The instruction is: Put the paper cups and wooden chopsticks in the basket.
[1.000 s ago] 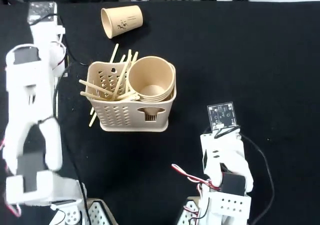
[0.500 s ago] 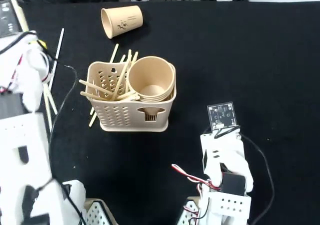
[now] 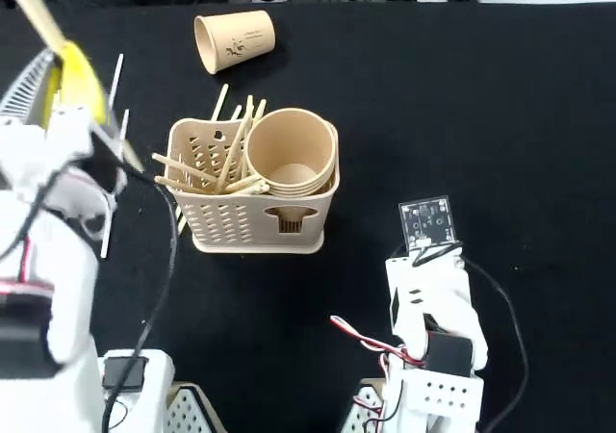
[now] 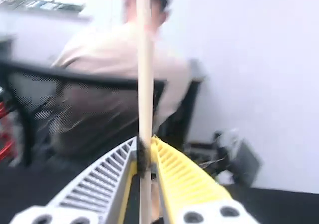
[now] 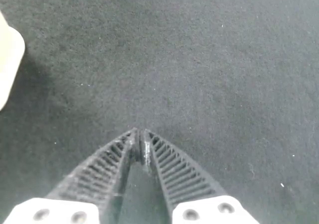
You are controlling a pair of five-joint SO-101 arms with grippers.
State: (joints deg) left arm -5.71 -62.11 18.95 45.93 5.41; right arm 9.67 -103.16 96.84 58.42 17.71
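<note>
My left gripper is raised high at the table's left side, shut on a wooden chopstick that sticks up past its tips. In the left wrist view, that chopstick stands pinched between the grey and yellow fingers of the left gripper. The beige basket holds stacked paper cups and several chopsticks. Another paper cup lies on its side behind the basket. My right gripper is shut on nothing, low over the black table.
Loose chopsticks lie on the black cloth left of the basket, under my left arm. The right arm rests at the front right, clear of the basket. A pale basket corner edges the right wrist view.
The left arm has risen from lying low along the left edge and lifted a chopstick up off the table. The right arm has stayed still.
</note>
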